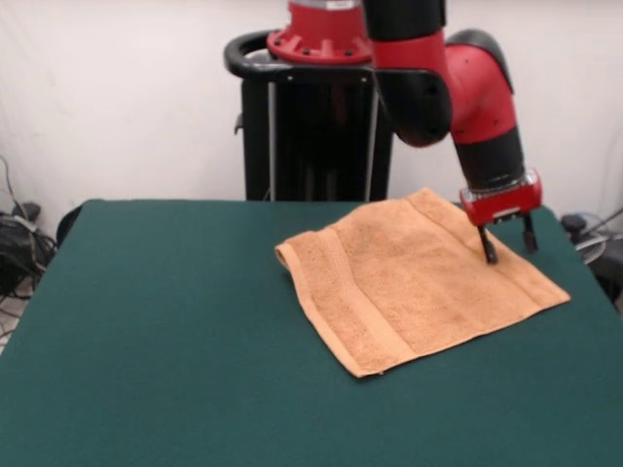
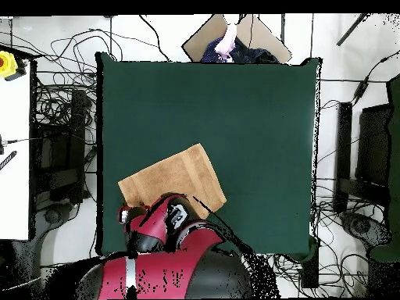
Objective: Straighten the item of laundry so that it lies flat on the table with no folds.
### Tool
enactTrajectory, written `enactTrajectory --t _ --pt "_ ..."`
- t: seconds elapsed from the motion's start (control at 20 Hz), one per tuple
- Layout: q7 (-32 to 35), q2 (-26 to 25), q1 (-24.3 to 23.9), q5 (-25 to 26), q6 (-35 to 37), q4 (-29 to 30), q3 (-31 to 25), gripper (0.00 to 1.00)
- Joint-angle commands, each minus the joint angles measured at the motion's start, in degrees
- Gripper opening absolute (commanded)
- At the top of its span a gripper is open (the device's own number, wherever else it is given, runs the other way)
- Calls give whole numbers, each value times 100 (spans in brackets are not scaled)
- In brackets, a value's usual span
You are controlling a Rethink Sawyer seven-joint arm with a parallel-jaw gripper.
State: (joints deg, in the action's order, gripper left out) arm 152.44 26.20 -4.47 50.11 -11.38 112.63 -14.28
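Note:
The peach terry towel (image 1: 419, 282) lies spread on the dark green table (image 1: 165, 321), right of centre in the front view, turned diagonally. One woven band runs near its left edge and another near its far right edge. The left edge looks rounded and doubled over. My gripper (image 1: 509, 253) is open, with the fingertips (image 1: 489, 255) at the towel's far right part, at or just above the cloth, holding nothing. In the overhead view the towel (image 2: 176, 178) lies near the robot's side of the table (image 2: 250, 117), and the arm (image 2: 156, 223) covers its near corner and hides part of the gripper.
The black pedestal (image 1: 311, 126) stands at the table's far side. An open cardboard box with cloths in it is at the opposite table edge in the overhead view. Cables lie on the floor around the table (image 2: 62, 117).

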Motion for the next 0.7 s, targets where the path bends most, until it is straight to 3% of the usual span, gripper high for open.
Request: enactTrajectory --t 0.05,0.4,0.7 --pt "-570 -161 -89 375 938 -510 -408 100" --pt "-451 39 101 202 1076 -444 -118 100" --pt "-478 269 -134 128 1299 -219 -395 100"
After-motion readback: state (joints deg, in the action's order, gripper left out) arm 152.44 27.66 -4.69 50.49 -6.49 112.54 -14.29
